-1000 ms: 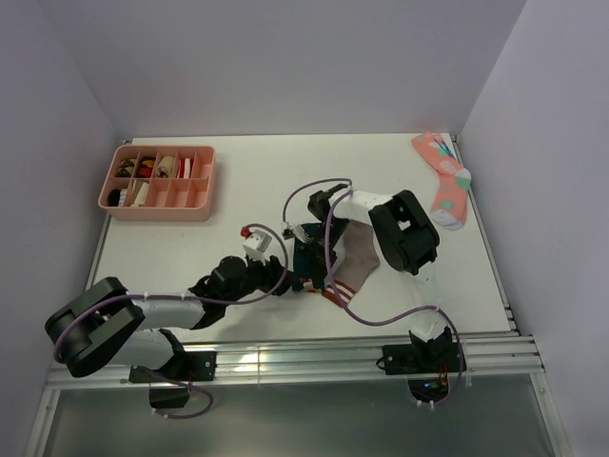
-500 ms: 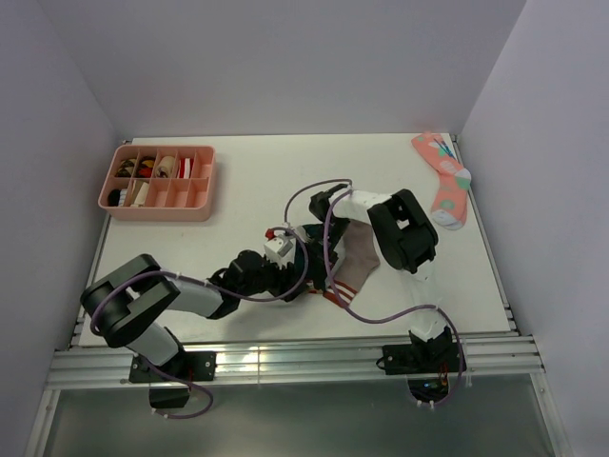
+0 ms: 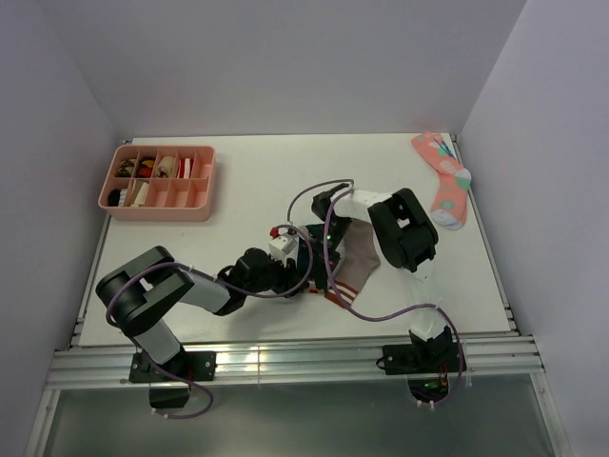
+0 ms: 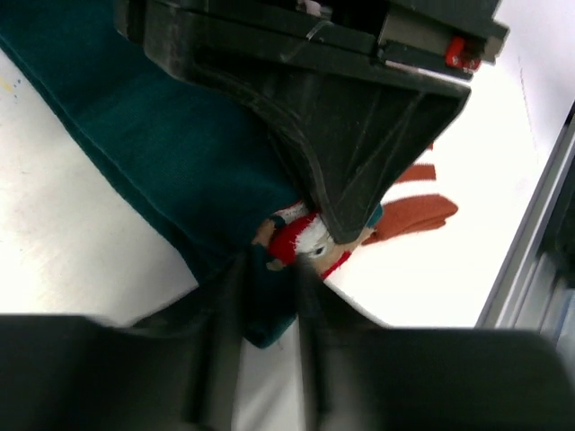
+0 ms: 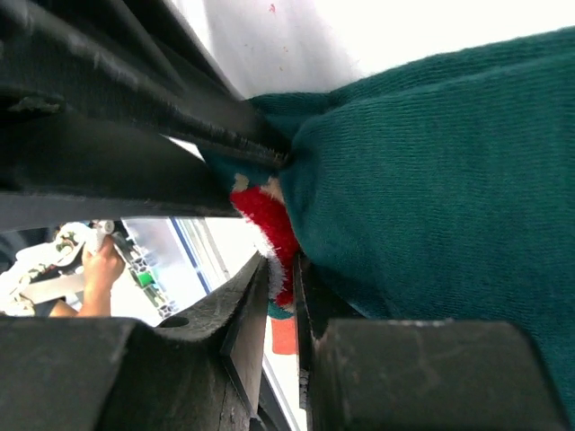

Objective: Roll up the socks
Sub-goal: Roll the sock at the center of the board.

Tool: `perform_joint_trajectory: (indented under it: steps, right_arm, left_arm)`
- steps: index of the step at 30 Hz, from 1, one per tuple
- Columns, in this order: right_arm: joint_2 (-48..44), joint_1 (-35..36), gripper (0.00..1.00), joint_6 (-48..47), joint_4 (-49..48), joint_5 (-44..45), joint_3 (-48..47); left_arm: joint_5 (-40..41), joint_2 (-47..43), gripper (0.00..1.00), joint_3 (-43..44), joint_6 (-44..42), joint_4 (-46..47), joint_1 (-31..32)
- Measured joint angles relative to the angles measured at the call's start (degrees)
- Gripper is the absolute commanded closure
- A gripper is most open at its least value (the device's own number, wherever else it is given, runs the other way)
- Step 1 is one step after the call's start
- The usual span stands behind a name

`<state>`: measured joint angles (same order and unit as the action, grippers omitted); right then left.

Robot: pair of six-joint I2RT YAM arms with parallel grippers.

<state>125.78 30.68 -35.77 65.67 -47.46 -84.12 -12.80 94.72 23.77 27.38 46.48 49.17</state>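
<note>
Dark green knit fills both our wrist views. The left gripper is pinched on the edge of the dark green sock, just beside its red motif. The right gripper nips the same fold from the opposite side. The taupe-brown sock lies touching it, mid-table.

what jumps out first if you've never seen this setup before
The two arms meet mid-table, both pairs of jaws pinched shut on a dark green knitted sock with a small red-and-white cartoon motif. It lies beside a taupe-brown sock with a striped cuff. Next come a coral-pink spotted sock at the far right corner and a pink compartment tray of small items at the far left.
</note>
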Motion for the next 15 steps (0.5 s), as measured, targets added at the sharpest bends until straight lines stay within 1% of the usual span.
perform_joint_trajectory:
  steps: [1,3,4,5,7,8,12,15]
  right_arm:
    - [0.0,0.0,0.77,0.3,0.0,0.0,0.0]
    - [0.0,-0.2,0.73,1.1,-0.1,0.3,0.1]
    - [0.0,-0.2,0.71,1.5,-0.2,0.4,0.1]
    - [-0.1,-0.2,0.66,2.0,-0.4,0.5,0.2]
    - [-0.7,-0.2,0.62,3.1,-0.9,0.5,0.7]
    - [-1.2,-0.3,0.57,3.6,-1.3,0.5,1.1]
    - [-3.3,-0.2,0.52,5.5,-4.0,1.4,1.6]
    - [-4.8,-0.2,0.50,6.1,-7.3,2.4,1.7]
  left_arm:
    - [0.0,0.1,0.89,0.3,0.3,-0.4,0.0]
    - [0.3,0.3,0.99,1.2,1.9,-1.6,0.0]
    - [0.5,0.3,1.00,1.5,2.2,-2.0,0.1]
    - [0.8,0.3,1.00,1.9,2.8,-2.9,0.2]
    - [2.0,-0.1,1.00,2.7,4.0,-5.0,0.4]
    - [3.2,-0.6,1.00,3.0,4.9,-6.4,0.7]
    - [9.2,-3.7,1.00,4.3,8.8,-13.9,1.8]
    - [13.4,-7.0,1.00,4.4,11.7,-19.7,1.8]
